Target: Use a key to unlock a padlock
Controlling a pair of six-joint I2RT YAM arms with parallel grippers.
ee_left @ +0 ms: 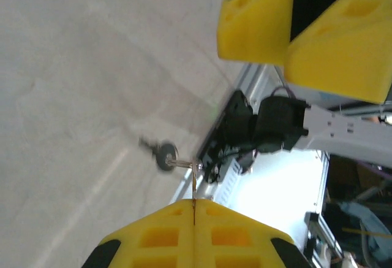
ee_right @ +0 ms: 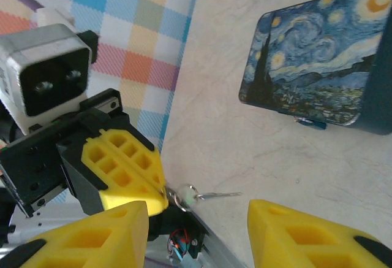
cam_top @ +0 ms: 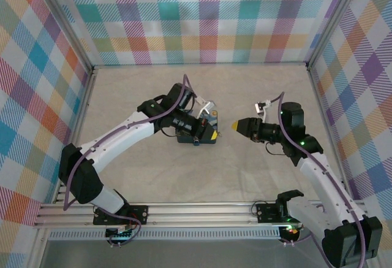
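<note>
A small silver key [ee_right: 215,195] is pinched in the left gripper [ee_left: 193,203].
The right gripper [ee_right: 196,219] is spread open; a starry-painted blue box [ee_right: 312,65] is seen at the key's 1 o'clock.

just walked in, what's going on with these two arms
The left hand is shut on a key, pinching it by its ring so the key dangles free. The right hand is open and points at it from close by, not touching. A box with a starry-night print lies on the table beside them. The key is not in a lock yet.
</note>
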